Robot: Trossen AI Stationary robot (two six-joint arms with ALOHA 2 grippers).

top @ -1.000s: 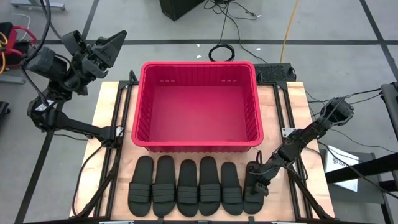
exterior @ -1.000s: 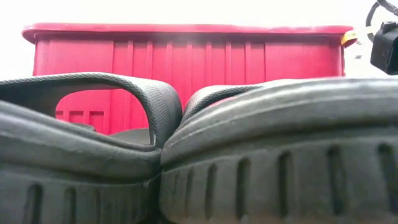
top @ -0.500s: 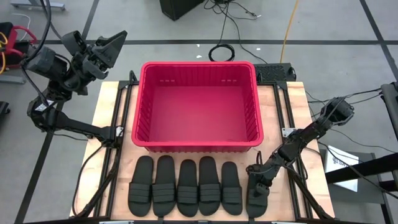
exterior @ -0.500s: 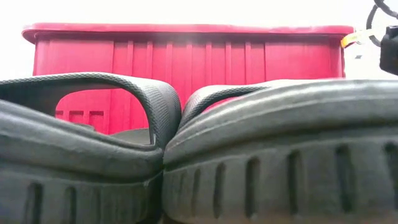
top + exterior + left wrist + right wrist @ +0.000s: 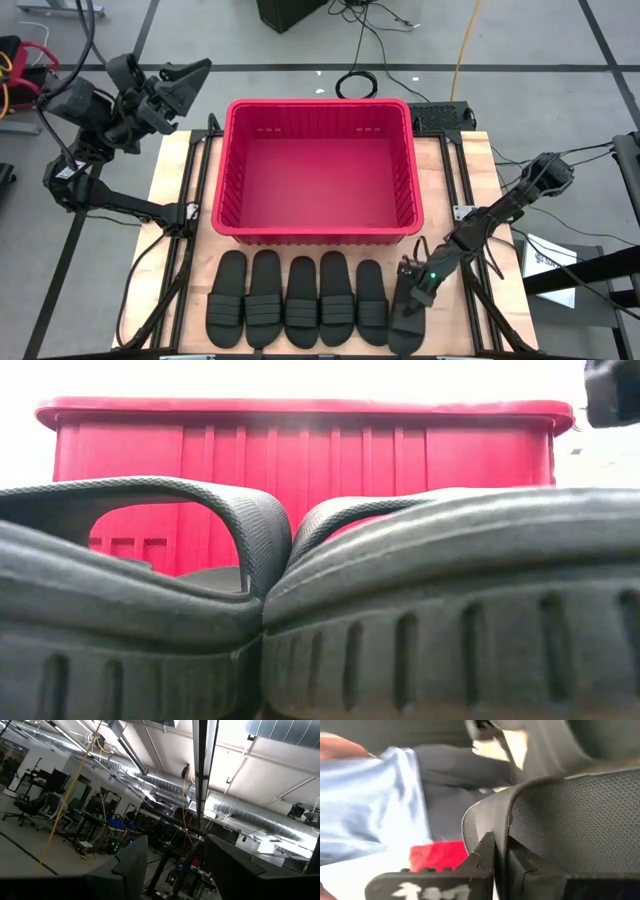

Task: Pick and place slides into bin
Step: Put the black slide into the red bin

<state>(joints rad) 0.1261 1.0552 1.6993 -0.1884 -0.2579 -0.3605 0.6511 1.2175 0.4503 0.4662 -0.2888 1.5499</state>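
The right end effector (image 5: pixel 413 297) is clamped shut on the strap of the rightmost slide (image 5: pixel 407 318), at the front right of the tabletop (image 5: pixel 470 170); its wrist view shows the ribbed strap (image 5: pixel 570 820) pinched between the two dark fingers (image 5: pixel 485 855). That slide appears tipped up at its strap end and skewed away from its neighbours, so the lift seems to be just starting. The other five slides (image 5: pixel 300 300) lie flat, side by side in a row along the front edge, soles touching or just beside one another, and two of them fill the low view (image 5: pixel 320 620). Directly behind the row stands the bin (image 5: pixel 318 240), red, with ribbed sloped walls, and its floor is bare: no slide is inside. By this judgement the task is at its very beginning, with the first of six slides gripped but not yet carried, and all six left to place. The left end effector (image 5: pixel 185 80) is raised off the back left corner of the tabletop, its fingers spread apart and holding nothing, pointed out into the room. No brand, label or legible writing can be made out on the slides or the bin.
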